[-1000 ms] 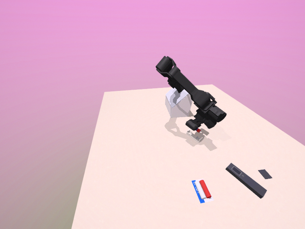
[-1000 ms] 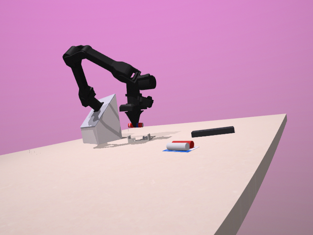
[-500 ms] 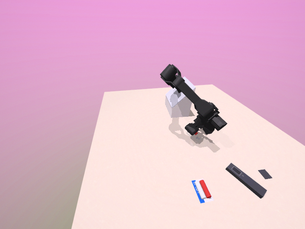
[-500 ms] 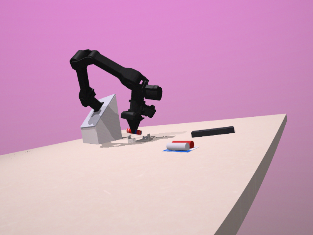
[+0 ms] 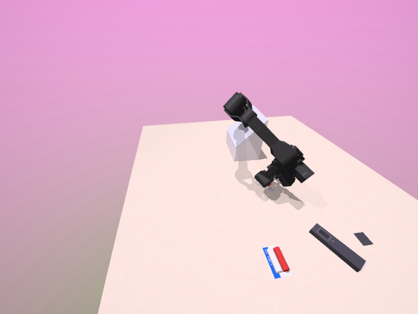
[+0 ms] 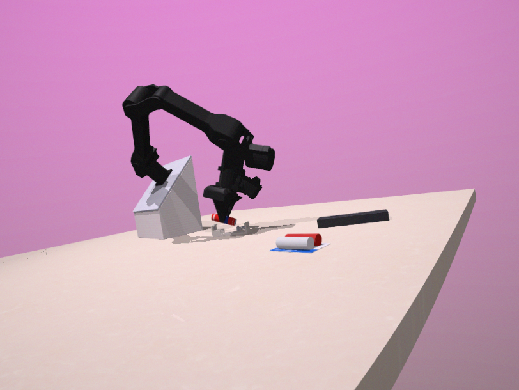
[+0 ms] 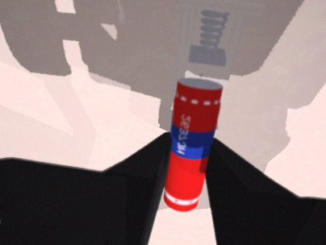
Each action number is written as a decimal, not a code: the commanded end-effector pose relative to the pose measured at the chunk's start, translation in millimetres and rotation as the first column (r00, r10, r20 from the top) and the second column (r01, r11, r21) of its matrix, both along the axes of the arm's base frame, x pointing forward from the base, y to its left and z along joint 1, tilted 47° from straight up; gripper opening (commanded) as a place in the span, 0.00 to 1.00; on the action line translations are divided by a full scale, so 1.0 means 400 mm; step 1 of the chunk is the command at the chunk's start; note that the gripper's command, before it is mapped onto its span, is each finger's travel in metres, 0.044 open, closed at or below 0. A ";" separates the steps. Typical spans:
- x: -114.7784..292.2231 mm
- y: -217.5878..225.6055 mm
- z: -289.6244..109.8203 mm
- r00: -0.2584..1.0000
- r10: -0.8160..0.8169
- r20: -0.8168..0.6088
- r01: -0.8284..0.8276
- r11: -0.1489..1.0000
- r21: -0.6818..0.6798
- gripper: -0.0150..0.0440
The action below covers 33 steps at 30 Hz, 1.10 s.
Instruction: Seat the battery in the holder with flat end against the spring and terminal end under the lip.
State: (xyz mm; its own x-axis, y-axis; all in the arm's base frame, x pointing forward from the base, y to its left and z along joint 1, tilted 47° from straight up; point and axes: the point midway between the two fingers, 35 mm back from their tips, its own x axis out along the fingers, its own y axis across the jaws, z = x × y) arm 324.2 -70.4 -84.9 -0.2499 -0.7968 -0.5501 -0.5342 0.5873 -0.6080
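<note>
My gripper (image 7: 189, 143) (image 6: 224, 211) (image 5: 269, 181) is shut on the battery (image 7: 194, 133) (image 6: 225, 220) (image 5: 269, 184), a red cylinder with a blue middle band. The fingers grip it around the band. The battery lies roughly level, a little above the table. The holder (image 6: 242, 231) (image 5: 271, 191) is a small pale grey cradle lying in the arm's shadow, just below and beyond the battery. In the wrist view its coil spring (image 7: 213, 27) and grey block (image 7: 207, 55) lie ahead of the battery's grey-capped far end, apart from it. The lip is not visible.
A white wedge-shaped block (image 5: 241, 145) (image 6: 167, 210) carries the arm's base behind the holder. A blue card (image 5: 270, 265) (image 6: 280, 250) with a white and a red cylinder (image 5: 281, 258) (image 6: 295, 242), a long dark bar (image 5: 337, 248) (image 6: 352, 218) and a small dark plate (image 5: 363, 238) lie nearer the front.
</note>
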 end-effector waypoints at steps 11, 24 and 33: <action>0.009 -0.005 -0.007 0.999 -0.042 -0.026 0.041 0.999 -0.035 0.36; 0.014 -0.010 -0.014 0.995 -0.083 -0.057 0.079 0.995 -0.066 0.36; 0.017 -0.014 -0.018 0.991 -0.111 -0.076 0.104 0.991 -0.087 0.36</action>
